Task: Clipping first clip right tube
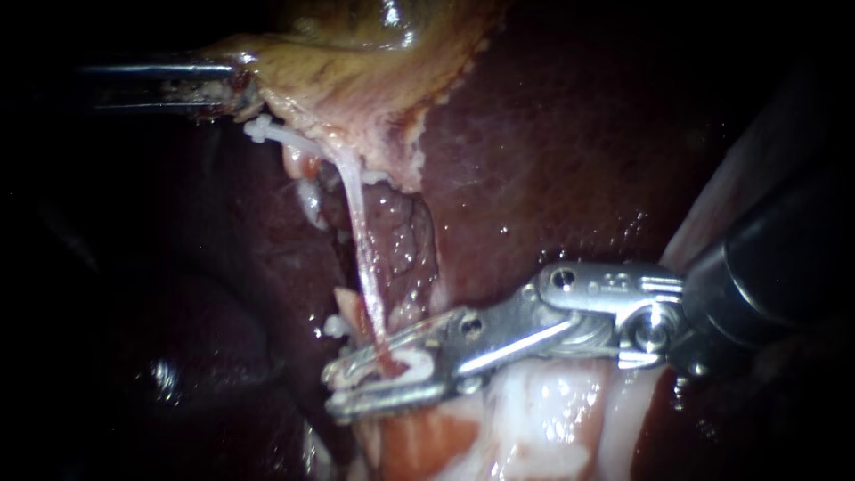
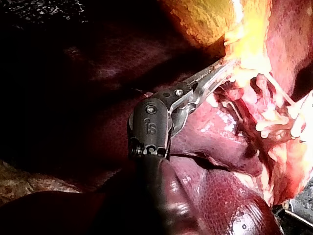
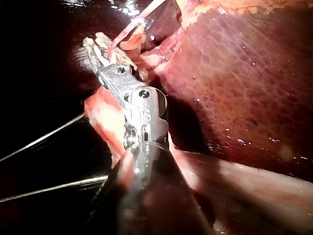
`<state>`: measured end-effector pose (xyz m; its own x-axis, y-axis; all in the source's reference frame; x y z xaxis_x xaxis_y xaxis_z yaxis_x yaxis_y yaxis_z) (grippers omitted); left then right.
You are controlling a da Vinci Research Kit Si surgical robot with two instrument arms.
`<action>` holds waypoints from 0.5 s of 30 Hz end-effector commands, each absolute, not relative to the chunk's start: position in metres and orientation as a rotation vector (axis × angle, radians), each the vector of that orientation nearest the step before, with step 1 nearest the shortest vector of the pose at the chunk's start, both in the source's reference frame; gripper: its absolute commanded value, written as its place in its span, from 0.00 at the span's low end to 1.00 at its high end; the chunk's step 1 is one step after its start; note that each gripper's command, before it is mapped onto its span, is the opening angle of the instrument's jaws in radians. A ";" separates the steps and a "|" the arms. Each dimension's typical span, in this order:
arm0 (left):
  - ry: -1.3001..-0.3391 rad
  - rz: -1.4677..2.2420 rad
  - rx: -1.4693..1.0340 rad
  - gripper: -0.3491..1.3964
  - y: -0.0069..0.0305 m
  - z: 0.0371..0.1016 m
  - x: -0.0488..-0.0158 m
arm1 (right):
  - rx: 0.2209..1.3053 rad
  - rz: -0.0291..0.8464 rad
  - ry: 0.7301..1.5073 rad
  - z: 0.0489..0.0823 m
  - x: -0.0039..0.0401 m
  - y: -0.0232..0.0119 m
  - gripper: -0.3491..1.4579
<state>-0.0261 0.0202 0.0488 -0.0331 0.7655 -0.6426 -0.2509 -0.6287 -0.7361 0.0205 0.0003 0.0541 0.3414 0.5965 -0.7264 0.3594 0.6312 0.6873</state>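
Looks about halfway: the right instrument (image 1: 378, 374) has its jaws squeezed on a white clip (image 1: 411, 363) straddling the right tube (image 1: 361, 240), though the clip probably isn't locked or released yet. The left instrument (image 1: 233, 89) is clamped on the gallbladder (image 1: 356, 80), well ahead. Wet, slick liver (image 1: 552, 134) sits beside the jaws and pale tissue (image 1: 543, 410) just under them, so room is tight.
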 end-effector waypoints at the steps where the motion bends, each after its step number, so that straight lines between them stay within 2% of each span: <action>1: -0.560 1.755 -1.507 0.00 0.0202 0.0488 -0.0262 | 0.937 0.188 1.263 0.0541 0.0205 0.0004 0.10; 4: -0.560 1.755 -1.507 0.00 0.0202 0.0488 -0.0262 | 0.938 0.188 1.263 0.0541 0.0205 0.0005 0.07; 6: -0.560 1.755 -1.507 0.00 0.0202 0.0488 -0.0262 | 0.957 0.202 1.252 0.0541 0.0203 0.0005 0.00; 15: -0.561 1.755 -1.507 0.00 0.0204 0.0490 -0.0262 | 0.988 0.230 1.234 0.0544 0.0202 0.0007 0.00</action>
<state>-0.0262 0.0204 0.0490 -0.0330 0.7654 -0.6427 -0.2521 -0.6287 -0.7357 0.0201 0.0008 0.0545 0.3662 0.6350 -0.6802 0.3438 0.5869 0.7330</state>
